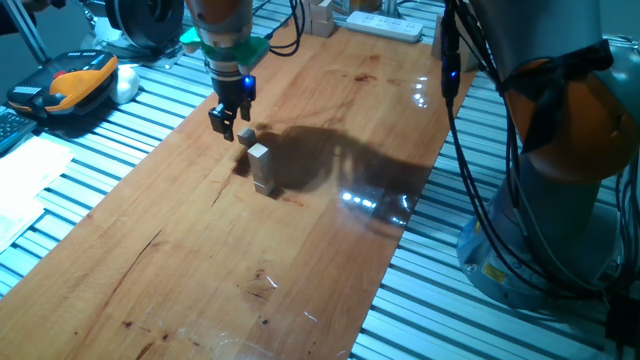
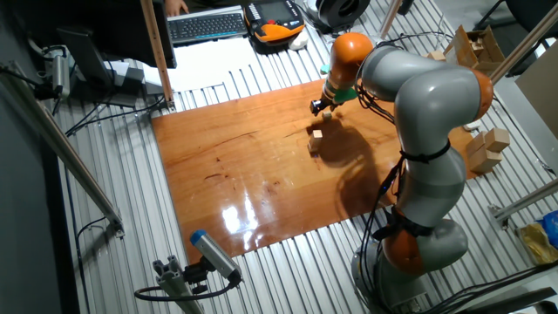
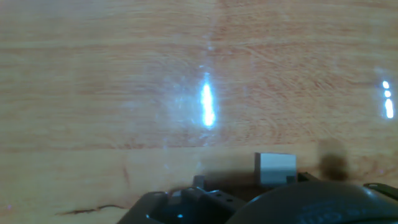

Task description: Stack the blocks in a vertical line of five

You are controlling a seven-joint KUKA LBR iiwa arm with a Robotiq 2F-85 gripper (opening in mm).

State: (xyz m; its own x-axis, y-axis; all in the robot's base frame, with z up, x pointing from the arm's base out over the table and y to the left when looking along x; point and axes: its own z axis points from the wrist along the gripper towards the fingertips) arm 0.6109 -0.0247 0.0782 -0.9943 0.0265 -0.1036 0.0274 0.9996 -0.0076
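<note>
Blocks are seen as a short stack (image 1: 262, 168) of small pale cubes on the wooden board (image 1: 200, 270), in its far half and nearer the left long edge than the right in the one fixed view. How many cubes the stack holds cannot be told, as the joints between them are not resolved. One more small cube (image 1: 247, 136) lies on the board just behind the stack, close to the fingertips. The gripper (image 1: 225, 123) is held above the board beside that single cube, its dark fingers pointing down and apart. In the hand view, one pale cube (image 3: 276, 168) is shown on the board near the lower edge of the picture, partly hidden by the dark body of the hand. In the other fixed view, the stack (image 2: 316, 139) is seen near the middle of the board's length, towards its far edge, with the gripper (image 2: 321, 108) just beyond it.
</note>
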